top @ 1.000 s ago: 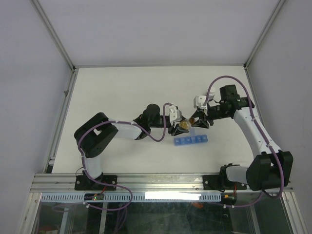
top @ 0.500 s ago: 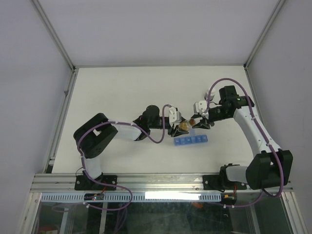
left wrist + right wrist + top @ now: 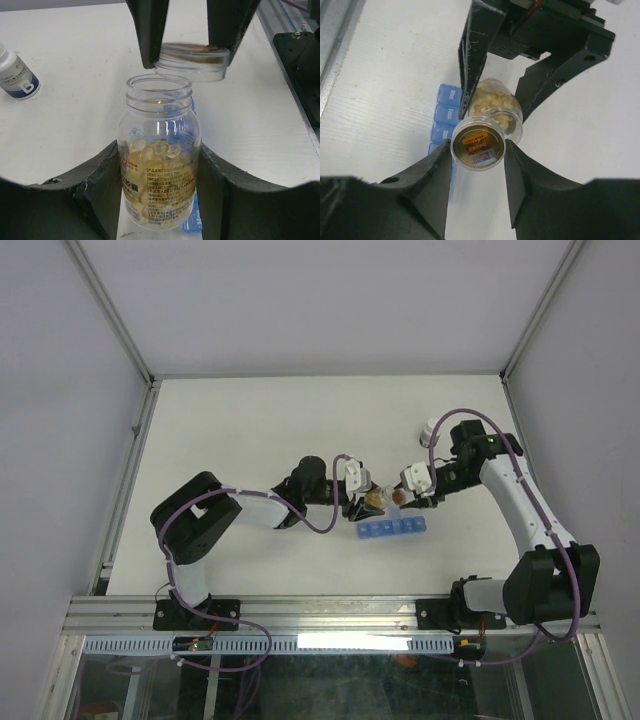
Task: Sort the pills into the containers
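A: What's the left gripper [image 3: 160, 170] got?
B: It's half-closed around the clear bottle [image 3: 159, 100], pills [image 3: 152, 149] inside (mouth uncovered).
A: And the right gripper [image 3: 479, 151]?
B: Pinching the lid [image 3: 192, 62], just off the mouth. The blue organizer [image 3: 392, 530] lies just nearer, on the table [image 3: 250, 430].

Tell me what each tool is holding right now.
Left tool: shut on the bottle.
Right tool: shut on the cap, clear of the bottle.
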Available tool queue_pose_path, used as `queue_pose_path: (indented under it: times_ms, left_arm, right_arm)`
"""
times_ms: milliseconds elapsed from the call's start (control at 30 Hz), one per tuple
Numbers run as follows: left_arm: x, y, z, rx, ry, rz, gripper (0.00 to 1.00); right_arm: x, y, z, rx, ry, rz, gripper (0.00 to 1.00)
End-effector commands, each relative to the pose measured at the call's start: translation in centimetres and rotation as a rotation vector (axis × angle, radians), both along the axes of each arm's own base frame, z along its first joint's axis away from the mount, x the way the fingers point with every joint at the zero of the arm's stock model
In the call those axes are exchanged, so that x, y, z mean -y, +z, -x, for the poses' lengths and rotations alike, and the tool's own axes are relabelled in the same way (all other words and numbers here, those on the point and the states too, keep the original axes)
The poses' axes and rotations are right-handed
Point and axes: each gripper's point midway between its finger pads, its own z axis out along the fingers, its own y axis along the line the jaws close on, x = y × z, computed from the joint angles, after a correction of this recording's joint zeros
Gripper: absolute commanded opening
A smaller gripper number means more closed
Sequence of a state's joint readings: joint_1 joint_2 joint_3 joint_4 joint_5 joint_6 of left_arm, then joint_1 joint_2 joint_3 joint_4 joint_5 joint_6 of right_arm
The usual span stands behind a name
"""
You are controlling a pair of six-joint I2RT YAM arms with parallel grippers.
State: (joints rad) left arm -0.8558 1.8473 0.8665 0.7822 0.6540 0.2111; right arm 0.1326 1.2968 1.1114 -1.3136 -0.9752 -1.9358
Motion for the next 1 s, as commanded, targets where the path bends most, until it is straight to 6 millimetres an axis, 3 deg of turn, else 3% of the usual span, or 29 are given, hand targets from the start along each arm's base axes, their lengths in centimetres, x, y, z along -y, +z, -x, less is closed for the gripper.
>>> queue_pose_path:
  times_ms: [0,200,333,567,667,967]
  left_arm:
    - [-0.2,3.1,-0.5,0.086,0.008,0.071,0.00]
    - [-0.4,3.2,-0.7,0.088,0.019,0.078,0.00]
    - [-0.6,3.4,-0.7,0.091,0.026,0.088,0.00]
    - [-0.9,3.8,-0.6,0.101,0.041,0.110,0.00]
    - [-1.0,4.0,-0.7,0.105,0.048,0.119,0.00]
    - [-1.2,4.2,-0.7,0.109,0.060,0.131,0.00]
  right_arm:
    - [0.6,2.5,-2.0,0.006,-0.114,-0.053,0.32]
    - [2.6,4.1,-5.6,-0.095,-0.445,-0.165,0.33]
    - [4.5,1.1,-10.0,-0.232,-0.825,-0.199,0.34]
    - [8.3,-5.5,-14.5,-0.353,-1.175,-0.071,0.36]
    - [9.5,-7.5,-15.5,-0.360,-1.275,-0.028,0.37]
    - [10.5,-12.2,-17.5,-0.390,-1.458,0.095,0.42]
